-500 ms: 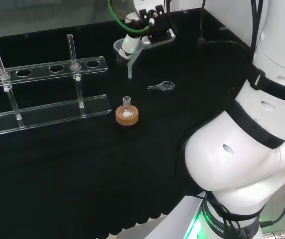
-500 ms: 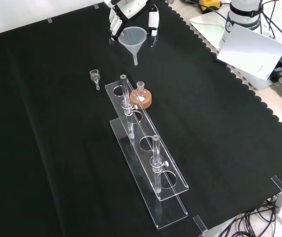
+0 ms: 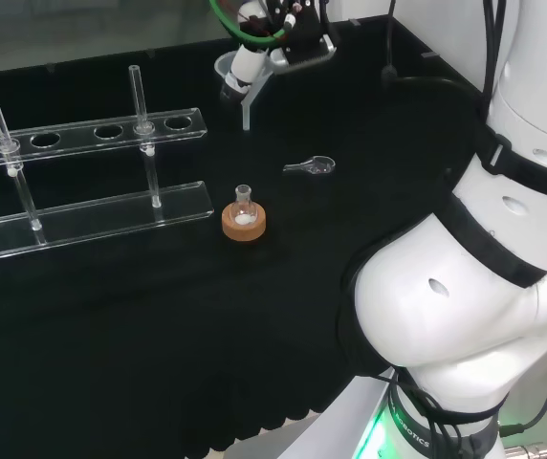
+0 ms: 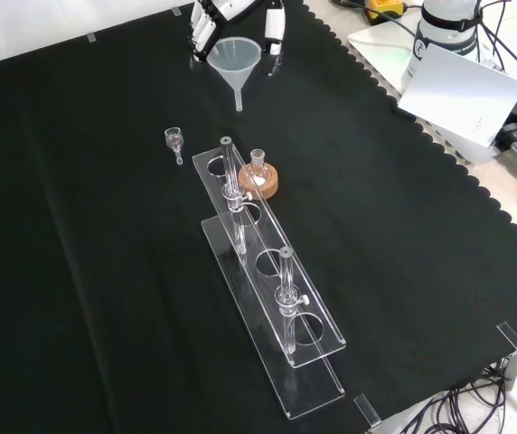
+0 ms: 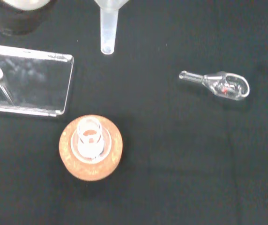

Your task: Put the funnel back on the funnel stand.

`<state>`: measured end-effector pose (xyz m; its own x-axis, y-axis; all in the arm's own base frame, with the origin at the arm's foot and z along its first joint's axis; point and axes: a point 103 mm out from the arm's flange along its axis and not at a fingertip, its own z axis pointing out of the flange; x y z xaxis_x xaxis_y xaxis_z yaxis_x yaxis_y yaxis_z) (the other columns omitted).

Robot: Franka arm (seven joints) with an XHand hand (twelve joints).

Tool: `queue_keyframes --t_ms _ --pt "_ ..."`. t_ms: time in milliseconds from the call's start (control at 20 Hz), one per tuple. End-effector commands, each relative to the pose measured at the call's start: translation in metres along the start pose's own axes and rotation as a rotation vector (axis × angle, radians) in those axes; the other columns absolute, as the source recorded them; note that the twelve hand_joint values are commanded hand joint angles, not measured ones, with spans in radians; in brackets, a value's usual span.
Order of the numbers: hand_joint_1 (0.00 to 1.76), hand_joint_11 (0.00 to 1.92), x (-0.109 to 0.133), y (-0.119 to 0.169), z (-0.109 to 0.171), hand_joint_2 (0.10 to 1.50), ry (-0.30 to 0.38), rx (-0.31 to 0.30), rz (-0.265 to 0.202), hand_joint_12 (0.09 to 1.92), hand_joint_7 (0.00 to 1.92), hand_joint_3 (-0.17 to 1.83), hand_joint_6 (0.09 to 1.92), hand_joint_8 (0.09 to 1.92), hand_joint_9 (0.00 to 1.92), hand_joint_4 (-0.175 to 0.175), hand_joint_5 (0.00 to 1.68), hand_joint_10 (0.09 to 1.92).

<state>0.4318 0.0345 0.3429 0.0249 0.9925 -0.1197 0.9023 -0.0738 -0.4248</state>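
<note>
Carry step right now: the hand (image 4: 231, 18) has its fingers (image 4: 276, 36) curled round the funnel (image 4: 234, 60), held upright over the desk (image 4: 78, 271) beyond the rack (image 4: 267, 271). Next it'll probably need lining up over an empty hole.

Hand (image 4: 206, 25) cut off by the top edge in front view, palm out of frame, fingers partly showing either side of the funnel (image 4: 234, 60). In head view the hand's fingers are too cluttered with cables to tell apart. Funnel cone cut by the frame edge in wrist view, stem alone visible. Funnel stand (image 3: 92, 177) runs off the left edge in head view; in wrist view just 2 corners of its base plate show. Contents of the small flask (image 5: 90, 137) on the cork ring (image 5: 91, 166) too small to tell. Small glass scoop (image 5: 218, 85) holds something reddish, too small to identify. Counter (image 4: 78, 298) edges cut off in front view.
</note>
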Motion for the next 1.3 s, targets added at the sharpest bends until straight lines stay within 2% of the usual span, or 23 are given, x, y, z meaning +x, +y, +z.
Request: queue_keyframes --t_ms 50,300,600,1100,1300 --pt "0.63 0.70 0.007 0.005 -0.022 0.78 -0.002 -0.036 -0.014 1.22 0.57 0.35 0.37 0.65 0.98 -0.068 0.55 0.37" --pt "0.63 0.71 0.024 0.017 -0.043 0.78 -0.005 -0.067 -0.044 1.22 0.58 0.36 0.37 0.65 0.98 -0.068 0.55 0.37" --pt "0.63 0.71 0.042 0.036 -0.050 0.78 -0.011 -0.071 -0.078 1.22 0.58 0.36 0.38 0.65 0.98 -0.067 0.55 0.37" --pt "0.64 0.71 0.071 0.070 -0.038 0.77 -0.030 -0.050 -0.132 1.22 0.58 0.37 0.40 0.65 0.98 -0.066 0.55 0.38" --pt "0.64 0.71 0.072 0.083 -0.030 0.77 -0.021 -0.048 -0.139 1.22 0.58 0.37 0.40 0.65 0.98 -0.066 0.55 0.38"
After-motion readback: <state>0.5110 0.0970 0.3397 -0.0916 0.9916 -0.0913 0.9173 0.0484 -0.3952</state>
